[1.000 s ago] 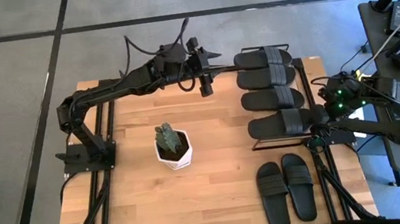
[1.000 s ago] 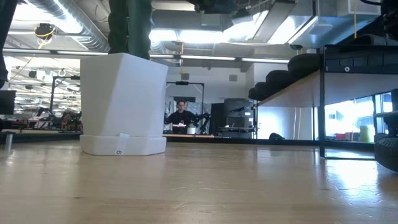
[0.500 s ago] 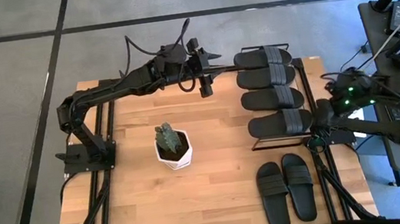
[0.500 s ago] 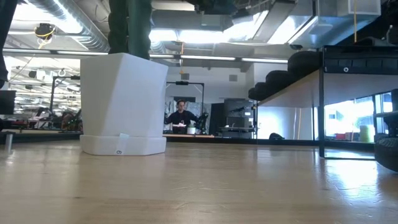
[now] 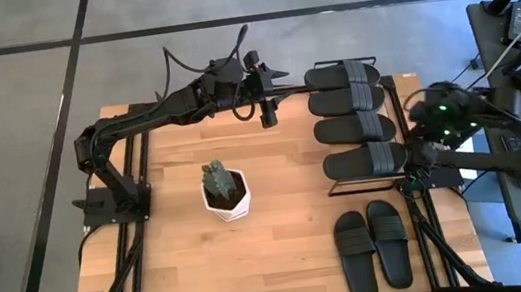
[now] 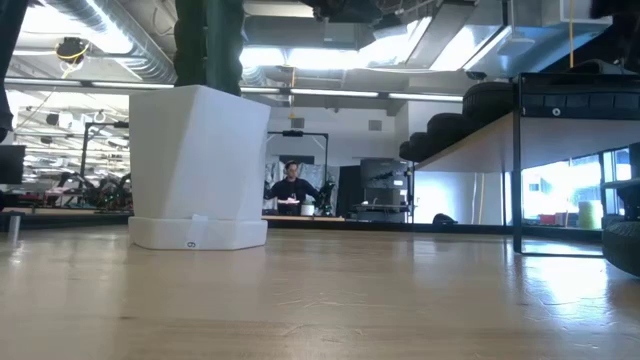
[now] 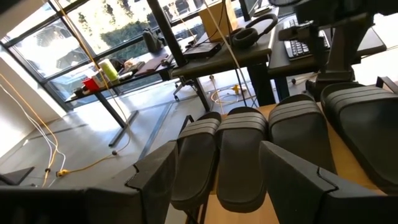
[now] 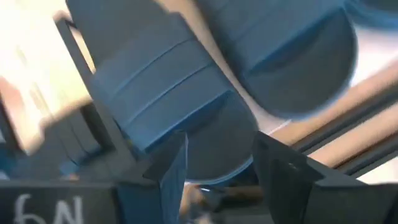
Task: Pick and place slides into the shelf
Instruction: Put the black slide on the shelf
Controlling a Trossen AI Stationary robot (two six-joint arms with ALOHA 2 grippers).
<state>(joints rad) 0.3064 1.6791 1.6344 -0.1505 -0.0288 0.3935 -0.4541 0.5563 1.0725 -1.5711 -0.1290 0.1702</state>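
Observation:
Several black slides (image 5: pixel 352 114) lie side by side on the shelf (image 5: pixel 367 188) at the table's right. In the low view their rounded ends (image 6: pixel 470 115) stick out over its board. Two more slides (image 5: pixel 373 248) lie soles down on the tabletop, nearer the front. My left gripper (image 5: pixel 290 78) hovers open just left of the farthest shelf slide, with the row (image 7: pixel 242 149) ahead of its fingers (image 7: pixel 224 180). My right gripper (image 5: pixel 420 150) hangs open at the shelf's right end, tipped down over the end of the nearest shelf slide (image 8: pixel 161 93).
A white planter (image 5: pixel 227 199) with a small cactus stands at the table's middle, and it looms large in the low view (image 6: pixel 200 170). Desks with a keyboard and cables stand beyond the table's right edge. Far off in the room is a person (image 6: pixel 290 185).
My right gripper has risen a little beside the shelf's right end and rolled about its own axis. The slides and my left arm have kept still.

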